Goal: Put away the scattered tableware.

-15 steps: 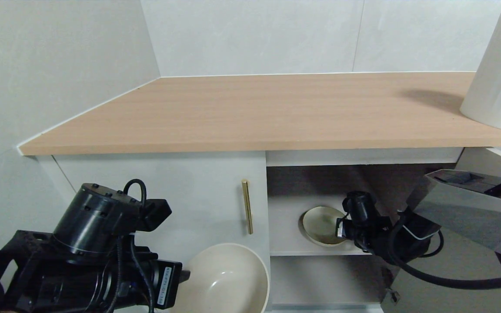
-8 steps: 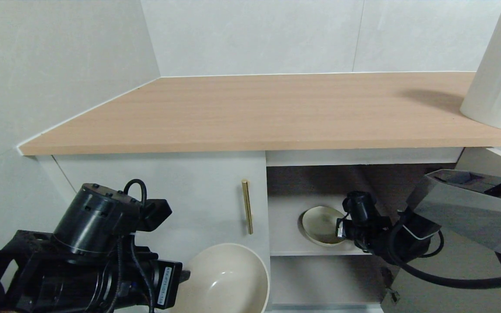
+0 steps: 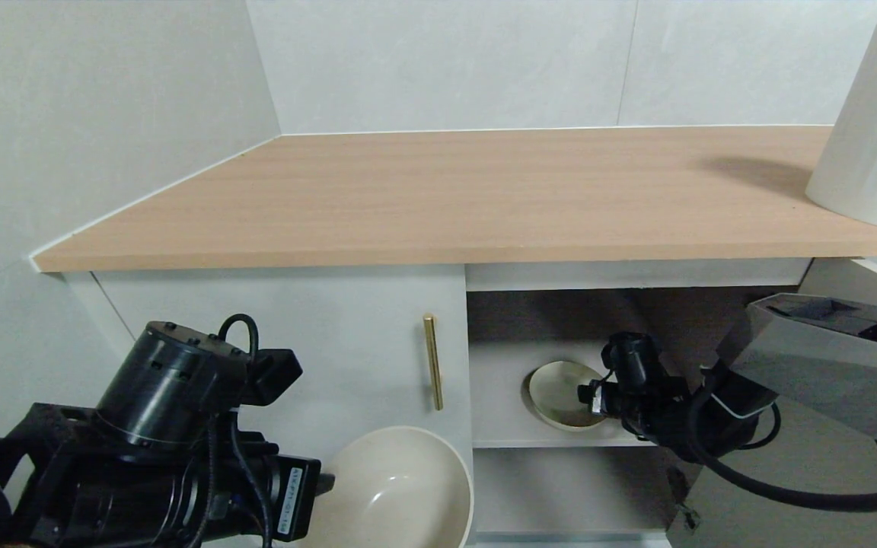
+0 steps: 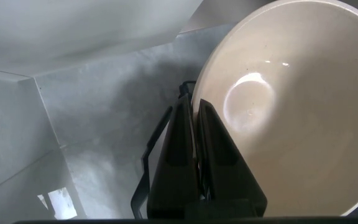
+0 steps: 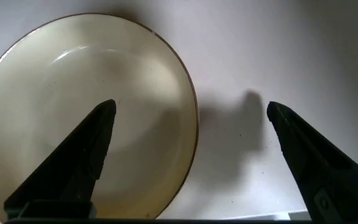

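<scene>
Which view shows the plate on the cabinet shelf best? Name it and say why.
The right wrist view: the plate lies large before the open right gripper, most of its rim visible. The head view has it small, its right edge behind that gripper. The left wrist view faces the held bowl instead.

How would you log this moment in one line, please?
left gripper: shut on bowl | right gripper: open, astride plate rim | plate: on cabinet shelf | bowl: not yet shelved
</scene>
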Controlling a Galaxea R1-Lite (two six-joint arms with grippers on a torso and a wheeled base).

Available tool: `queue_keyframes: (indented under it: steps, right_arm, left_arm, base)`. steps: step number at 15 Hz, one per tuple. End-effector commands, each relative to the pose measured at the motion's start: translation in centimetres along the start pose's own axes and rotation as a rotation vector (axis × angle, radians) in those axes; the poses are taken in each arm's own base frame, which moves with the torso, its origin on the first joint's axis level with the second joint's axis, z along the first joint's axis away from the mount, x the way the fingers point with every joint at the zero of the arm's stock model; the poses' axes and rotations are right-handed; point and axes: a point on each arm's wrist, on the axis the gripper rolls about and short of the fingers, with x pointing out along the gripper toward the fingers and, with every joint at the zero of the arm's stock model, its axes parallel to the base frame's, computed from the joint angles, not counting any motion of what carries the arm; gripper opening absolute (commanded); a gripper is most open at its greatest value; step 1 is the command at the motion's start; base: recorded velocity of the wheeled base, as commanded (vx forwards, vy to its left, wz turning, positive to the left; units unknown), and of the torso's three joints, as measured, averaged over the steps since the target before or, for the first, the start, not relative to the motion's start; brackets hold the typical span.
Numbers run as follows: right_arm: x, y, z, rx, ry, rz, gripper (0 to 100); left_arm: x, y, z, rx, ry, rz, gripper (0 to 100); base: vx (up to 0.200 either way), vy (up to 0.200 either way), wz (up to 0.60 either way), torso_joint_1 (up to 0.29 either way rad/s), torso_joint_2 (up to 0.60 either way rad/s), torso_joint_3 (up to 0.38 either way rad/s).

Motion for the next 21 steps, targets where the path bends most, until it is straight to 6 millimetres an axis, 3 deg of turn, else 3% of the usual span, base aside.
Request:
queue_keyframes:
  steps: [1, 6, 10, 12, 14, 16, 21]
  right_arm:
    - [-2.0, 0.2, 0.8, -0.001, -0.013, 0.027, 100]
    - [-10.4, 2.5, 1.4, -0.068, 0.024, 0.282, 100]
    - [-17.5, 2.9, 1.4, -0.203, 0.03, 0.479, 100]
    - [-20.1, 2.9, 1.5, -0.23, 0.06, 0.571, 100]
    - [-22.4, 2.9, 1.3, -0.27, 0.137, 0.69, 100]
    - [-23.2, 3.2, 0.3, -0.313, 0.206, 0.725, 100]
    - [-20.3, 4.9, -3.3, -0.434, 0.289, 0.621, 100]
  left_arm:
    - [0.2, -0.7, -0.1, -0.002, 0.01, -0.016, 0]
    - [3.4, -3.5, -0.6, -0.041, 0.021, -0.022, 0]
    - [8.8, -4.0, -1.6, -0.073, 0.061, 0.118, 0]
    - [10.7, -4.0, -2.2, -0.059, 0.054, 0.193, 0]
    - [11.4, -4.3, -2.5, -0.049, 0.06, 0.197, 0]
    - [11.1, -4.5, -2.1, -0.055, 0.031, 0.177, 0]
    - [9.2, -5.7, -1.7, -0.041, -0.037, 0.11, 0]
  base:
    - [0.0, 0.0, 0.0, 0.0, 0.0, 0.0]
    - [0.0, 0.0, 0.0, 0.0, 0.0, 0.0]
    - [0.0, 0.0, 0.0, 0.0, 0.0, 0.0]
    - [0.0, 0.0, 0.0, 0.0, 0.0, 0.0]
    - [0.0, 0.0, 0.0, 0.0, 0.0, 0.0]
    - [0.0, 0.0, 0.0, 0.0, 0.0, 0.0]
    - [0.0, 0.0, 0.0, 0.0, 0.0, 0.0]
